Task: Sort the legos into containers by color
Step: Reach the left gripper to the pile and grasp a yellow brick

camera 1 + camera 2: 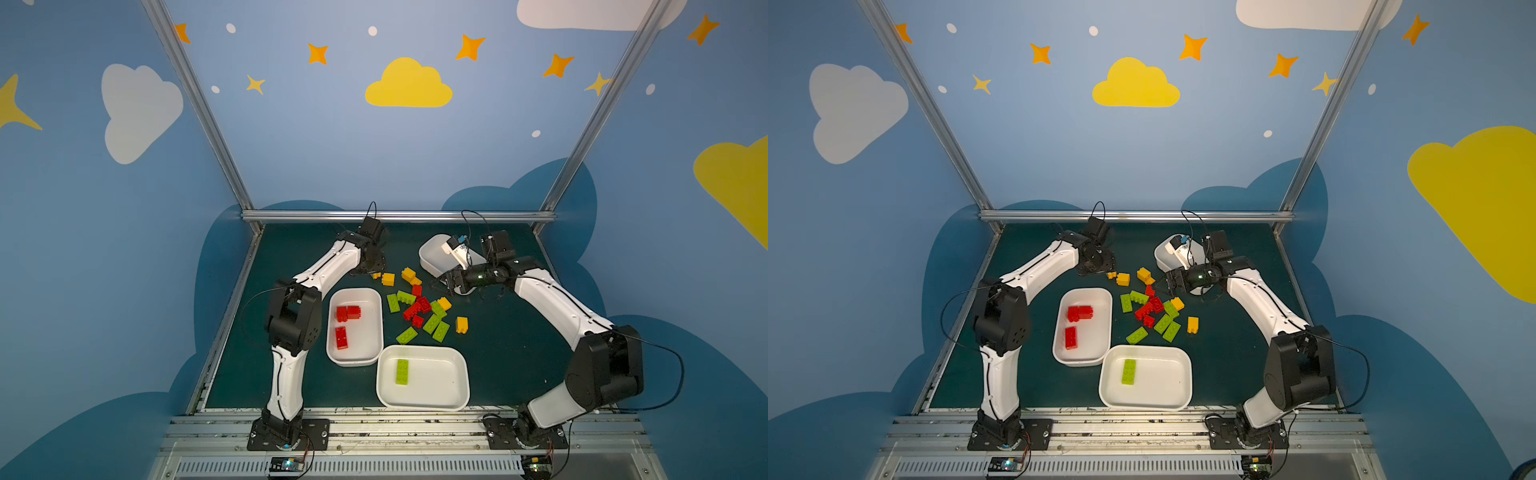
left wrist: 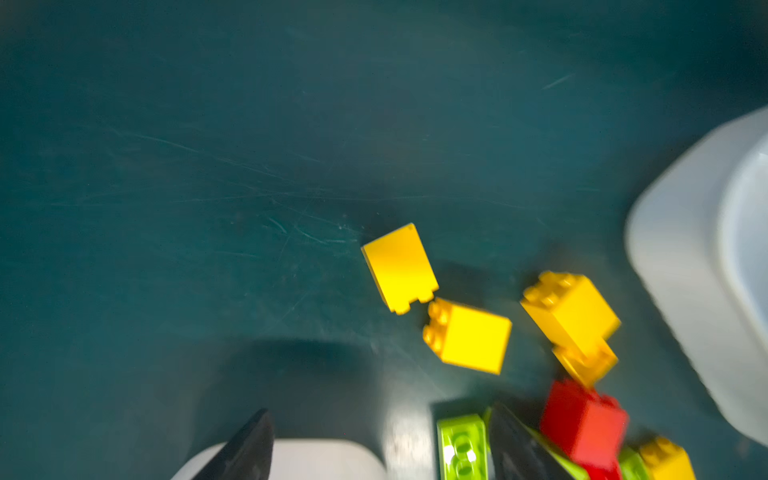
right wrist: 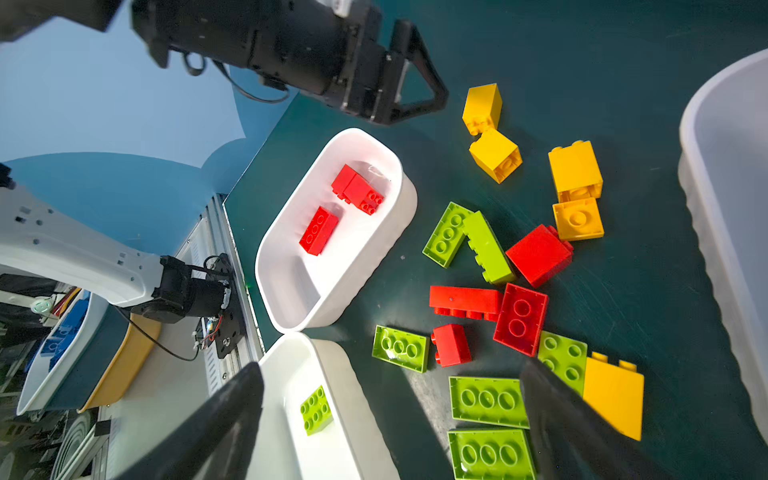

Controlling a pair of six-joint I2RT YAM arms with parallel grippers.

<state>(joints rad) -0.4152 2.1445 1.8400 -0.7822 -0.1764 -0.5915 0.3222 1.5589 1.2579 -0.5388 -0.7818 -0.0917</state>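
inside near tub (image 1: pixel 440 386), green lego (image 1: pixel 402 371) — long axis front-to-back

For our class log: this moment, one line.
left fingers: open, by yellow bricks; right fingers: open, by pile; sorted: red bricks, green brick

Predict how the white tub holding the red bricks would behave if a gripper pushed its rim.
The white tub looks thin-walled and shallow, so probably light and likely to slide rather than tip. Its red bricks lie loose, so they may shift.
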